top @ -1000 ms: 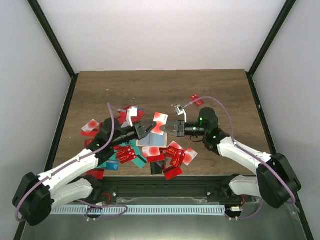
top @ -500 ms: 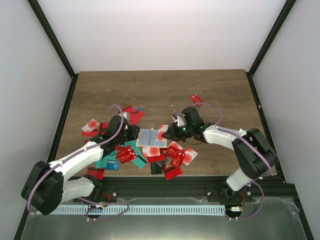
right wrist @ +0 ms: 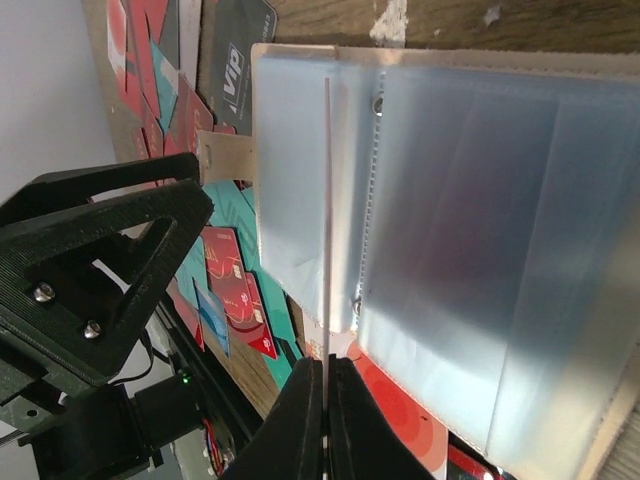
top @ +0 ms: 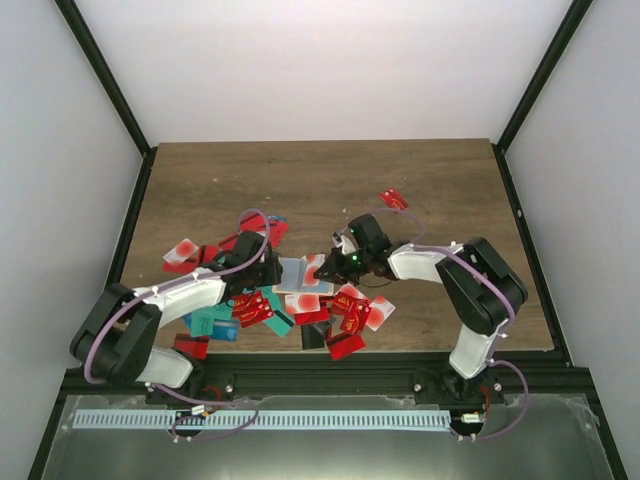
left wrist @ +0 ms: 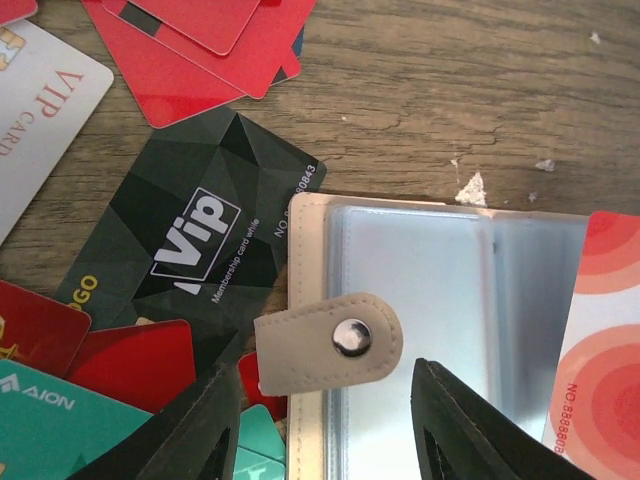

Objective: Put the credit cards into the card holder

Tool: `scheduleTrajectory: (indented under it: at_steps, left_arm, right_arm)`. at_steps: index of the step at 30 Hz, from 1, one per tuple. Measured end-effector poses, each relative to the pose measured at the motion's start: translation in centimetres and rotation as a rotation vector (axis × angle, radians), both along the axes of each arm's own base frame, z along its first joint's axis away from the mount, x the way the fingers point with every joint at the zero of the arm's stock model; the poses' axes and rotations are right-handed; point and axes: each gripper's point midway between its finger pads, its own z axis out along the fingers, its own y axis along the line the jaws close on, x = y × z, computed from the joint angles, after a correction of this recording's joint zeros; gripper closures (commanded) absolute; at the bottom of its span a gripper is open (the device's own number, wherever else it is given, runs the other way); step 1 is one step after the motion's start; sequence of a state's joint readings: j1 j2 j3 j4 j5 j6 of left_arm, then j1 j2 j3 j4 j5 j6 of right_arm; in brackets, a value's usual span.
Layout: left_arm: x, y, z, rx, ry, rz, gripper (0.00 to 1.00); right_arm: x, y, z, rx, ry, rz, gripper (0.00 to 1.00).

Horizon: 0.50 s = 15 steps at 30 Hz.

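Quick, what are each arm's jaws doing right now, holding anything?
Left gripper: jaws open, either side of the beige card holder's snap tab, holding nothing.
Right gripper: jaws shut on a thin white-and-red plastic card.

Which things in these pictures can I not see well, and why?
1. Right wrist view: the held card in the right tool shows only its thin edge; its face is hidden.
2. Left wrist view: the card holder is cut off by the bottom edge.
3. Top view: print on the credit cards is too small to read.
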State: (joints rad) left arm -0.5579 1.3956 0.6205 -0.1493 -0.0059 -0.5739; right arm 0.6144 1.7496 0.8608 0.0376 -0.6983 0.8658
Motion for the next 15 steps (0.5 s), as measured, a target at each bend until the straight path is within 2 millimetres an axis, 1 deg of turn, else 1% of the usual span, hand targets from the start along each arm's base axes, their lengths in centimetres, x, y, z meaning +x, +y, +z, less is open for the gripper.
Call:
scheduleTrajectory:
  at_steps: [9,15]
  left_arm:
    - [0.6,-0.3,-1.3,0.021,0.029,-0.019,0.51]
    - [1.0,-0.6,-1.3,0.021,0.026,-0.026,0.51]
  right_arm:
    - [-0.3,0.7,-0.9,0.010,0.032,0.018,0.99]
    - [-0.5,1.0,-1.2,0.026,0.052,0.030,0.99]
